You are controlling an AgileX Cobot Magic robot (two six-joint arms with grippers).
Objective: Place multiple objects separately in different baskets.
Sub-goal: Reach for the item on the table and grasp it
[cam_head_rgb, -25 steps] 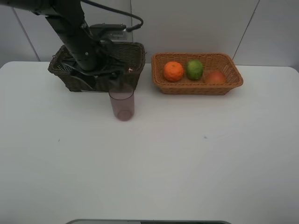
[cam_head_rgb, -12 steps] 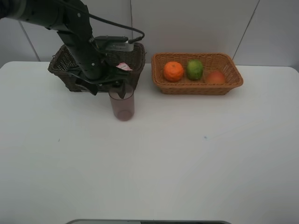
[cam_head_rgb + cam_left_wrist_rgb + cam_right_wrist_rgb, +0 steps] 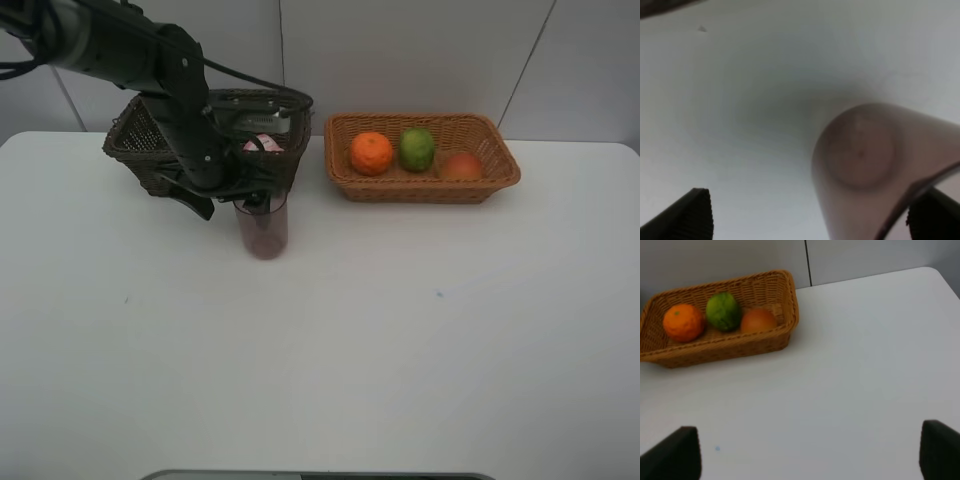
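Compared with the earlier frames, the left arm has lowered to the translucent pink plastic cup, which has not shifted on the white worktop. A pink-and-white item, too small to identify, is in sight inside the deep dark brown wicker basket near its front corner.

Left gripper: jaws spread wide. In the left wrist view the two dark fingertips sit far apart, and only the cup's wall lies between them, with one fingertip inside the cup; its rim partly overlaps that fingertip, and whether they touch cannot be told. The jaws have not closed on the cup. From above, the gripper is at the cup's rim.

Right gripper: jaws wide, nothing between them, only bare worktop below. The arm does not appear in the high view.

The cup stands upright just in front of the dark basket. The shallow light orange-tan wicker basket sits beside the dark one, apart from it. In it lie a round orange, a green lime-like fruit and a red-yellow peach in a row.
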